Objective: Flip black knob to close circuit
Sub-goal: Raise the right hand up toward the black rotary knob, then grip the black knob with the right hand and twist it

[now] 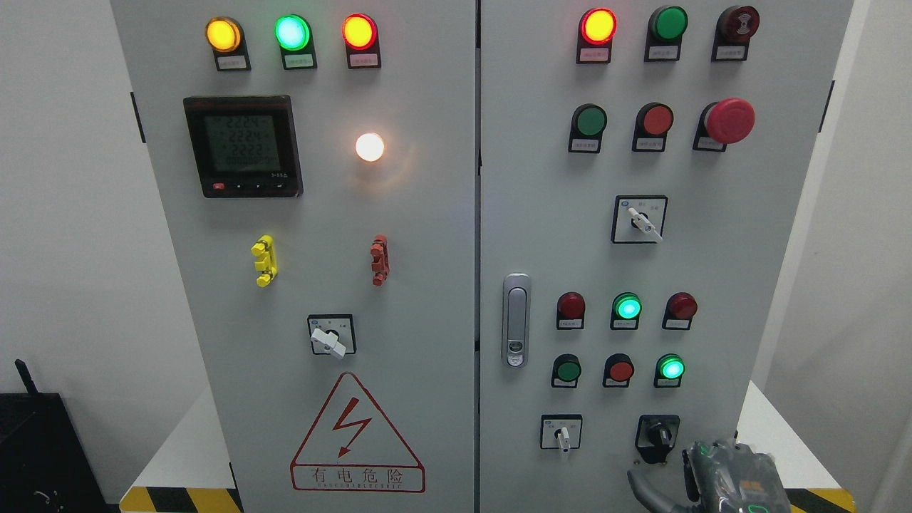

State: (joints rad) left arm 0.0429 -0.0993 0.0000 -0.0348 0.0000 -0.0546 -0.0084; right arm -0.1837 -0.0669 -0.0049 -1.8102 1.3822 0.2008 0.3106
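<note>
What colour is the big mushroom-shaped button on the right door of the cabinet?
Red. The mushroom button sits on a black base, seen clearly in the head view.

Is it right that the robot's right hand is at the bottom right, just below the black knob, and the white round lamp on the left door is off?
Not quite. The head view shows the white round lamp lit. The right hand is below the black knob.

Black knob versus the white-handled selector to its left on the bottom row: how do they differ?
The black knob has a dark handle on a black, shield-shaped base; the white-handled selector has a pale lever on a white square plate with a black border. The right hand is just beside the black knob, farther from the selector. Both sit on the right door's bottom row.
</note>
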